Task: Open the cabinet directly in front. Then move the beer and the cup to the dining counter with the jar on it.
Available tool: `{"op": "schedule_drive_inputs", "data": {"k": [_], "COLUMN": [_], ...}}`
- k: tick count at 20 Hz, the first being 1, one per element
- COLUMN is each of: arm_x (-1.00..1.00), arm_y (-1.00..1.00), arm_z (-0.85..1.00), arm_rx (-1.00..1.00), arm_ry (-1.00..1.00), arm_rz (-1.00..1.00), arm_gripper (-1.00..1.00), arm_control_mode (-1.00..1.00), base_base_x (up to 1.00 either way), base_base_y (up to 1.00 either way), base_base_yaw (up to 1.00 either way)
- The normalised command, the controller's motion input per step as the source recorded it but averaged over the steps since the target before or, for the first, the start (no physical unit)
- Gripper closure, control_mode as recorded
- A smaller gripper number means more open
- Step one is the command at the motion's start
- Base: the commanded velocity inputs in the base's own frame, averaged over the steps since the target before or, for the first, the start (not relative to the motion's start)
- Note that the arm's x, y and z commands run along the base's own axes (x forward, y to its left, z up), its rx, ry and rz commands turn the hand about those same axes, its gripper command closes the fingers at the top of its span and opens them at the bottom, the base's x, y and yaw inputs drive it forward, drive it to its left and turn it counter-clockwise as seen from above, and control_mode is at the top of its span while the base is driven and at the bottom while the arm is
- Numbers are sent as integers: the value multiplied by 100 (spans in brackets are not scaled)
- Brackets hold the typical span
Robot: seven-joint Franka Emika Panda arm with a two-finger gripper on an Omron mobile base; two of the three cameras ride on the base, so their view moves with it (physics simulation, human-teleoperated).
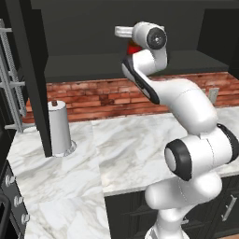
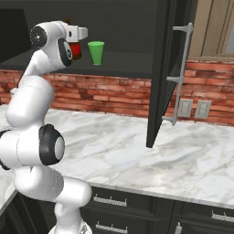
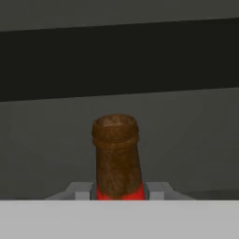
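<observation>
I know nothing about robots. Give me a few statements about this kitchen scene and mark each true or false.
1. The cabinet doors stand open. True.
2. The cup is red. False: it is bright green, standing upright on the cabinet shelf.
3. The gripper has a finger on each side of the beer. True; whether it squeezes the bottle cannot be told.
4. The paper-towel roll lies on its side. False: it stands upright on the marble worktop.
5. The beer is on the worktop. False: it is up in the cabinet, beside the cup.
</observation>
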Motion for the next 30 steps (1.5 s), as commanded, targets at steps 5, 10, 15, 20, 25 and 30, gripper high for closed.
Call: {"op": "schedule_drive_inputs", "data": {"k": [5,10,15,20,25,30], "arm_x": [-100,-100,-100,-100,-100,-88], "arm_y": [-1,-2,0,0,-54,-100], "arm_z": [51,12,-55,-84,-97,-36], "arm_rx": [5,11,4,2,0,0], "arm_ry": [-7,9,8,3,0,-8], "arm_rz": [0,0,0,0,-1,0], "arm_gripper": [100,100,100,100,100,100], "arm_control_mode": [-100,-100,-100,-100,-100,-100], "base_base_x": [0,0,0,0,0,0], "base_base_y": [0,0,0,0,0,0], "base_base_yaw": [0,0,0,0,0,0]}}
